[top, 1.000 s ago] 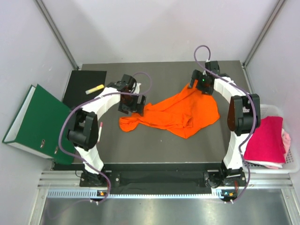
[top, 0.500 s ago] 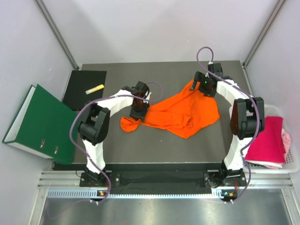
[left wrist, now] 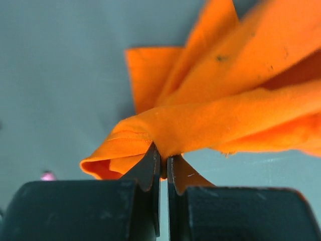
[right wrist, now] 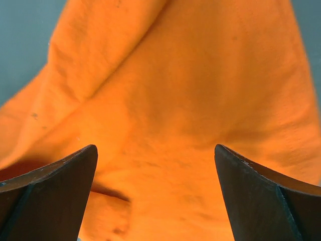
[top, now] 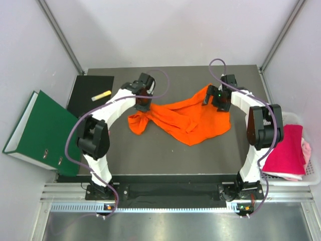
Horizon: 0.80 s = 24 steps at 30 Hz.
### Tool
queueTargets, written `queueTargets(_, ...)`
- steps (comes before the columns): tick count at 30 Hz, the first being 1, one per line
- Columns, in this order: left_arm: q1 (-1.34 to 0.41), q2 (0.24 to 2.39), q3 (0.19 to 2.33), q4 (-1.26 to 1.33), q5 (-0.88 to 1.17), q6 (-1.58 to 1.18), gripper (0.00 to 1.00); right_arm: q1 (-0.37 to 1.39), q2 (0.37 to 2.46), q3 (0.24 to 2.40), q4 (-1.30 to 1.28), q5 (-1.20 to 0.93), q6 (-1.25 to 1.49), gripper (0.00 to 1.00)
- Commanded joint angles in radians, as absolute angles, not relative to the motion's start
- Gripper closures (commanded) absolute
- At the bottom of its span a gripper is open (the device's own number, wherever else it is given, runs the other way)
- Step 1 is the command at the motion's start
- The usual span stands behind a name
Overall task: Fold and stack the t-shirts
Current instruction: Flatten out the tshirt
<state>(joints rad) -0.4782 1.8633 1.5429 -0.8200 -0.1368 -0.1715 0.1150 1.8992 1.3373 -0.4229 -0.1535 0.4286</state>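
A bright orange t-shirt (top: pixel 186 118) lies crumpled mid-table, stretched from left to right. My left gripper (top: pixel 142 102) is shut on a fold of its left end; the left wrist view shows the orange t-shirt (left wrist: pixel 210 115) pinched between the left gripper (left wrist: pixel 163 163) tips, a sleeve hanging below. My right gripper (top: pixel 219 99) hovers open over the shirt's far right corner, and in its wrist view the orange t-shirt (right wrist: pixel 165 125) fills the space between the right gripper (right wrist: pixel 155 155) jaws, which stand wide. A magenta t-shirt (top: pixel 284 150) and a pale pink t-shirt (top: pixel 305 149) lie in a white basket (top: pixel 313 175) at the right.
A green binder (top: pixel 40 131) leans off the table's left side. A black sheet (top: pixel 89 93) with a yellow marker (top: pixel 101 95) on it lies at the far left corner. The dark mat (top: pixel 150 155) covers the table. Walls close in on three sides.
My left gripper closed on the shirt's left end and pulled it up and toward the far side, stretching the cloth. The right gripper shifted slightly forward over the shirt's right corner.
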Motion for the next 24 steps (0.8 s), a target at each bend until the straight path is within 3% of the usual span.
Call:
queueTargets(1,-0.385,1.772,1.624,-0.845,-0.215,-0.187,1.0,0.124,1.87,1.328,-0.411,-0.189,0.405,0.01)
queueTargets(10,-0.163,1.825,1.664,-0.882,-0.196,-0.196,1.0,0.137,1.928,1.338,-0.434,-0.179,0.405,0.01)
queueTargets(12,-0.152,1.853,1.692,-0.909,-0.17,-0.193,0.32,0.144,1.931,1.345,-0.443,-0.183,0.399,0.02)
queueTargets(13,-0.152,1.858,1.7,-0.916,-0.163,-0.196,0.07,0.15,1.928,1.351,-0.457,-0.181,0.397,0.02)
queueTargets(14,-0.152,1.858,1.706,-0.917,-0.146,-0.198,0.01,0.153,1.919,1.35,-0.465,-0.176,0.394,0.02)
queueTargets(24,-0.155,1.76,1.562,-0.854,-0.017,-0.204,0.01,0.176,1.786,1.137,-0.483,-0.307,0.442,0.06)
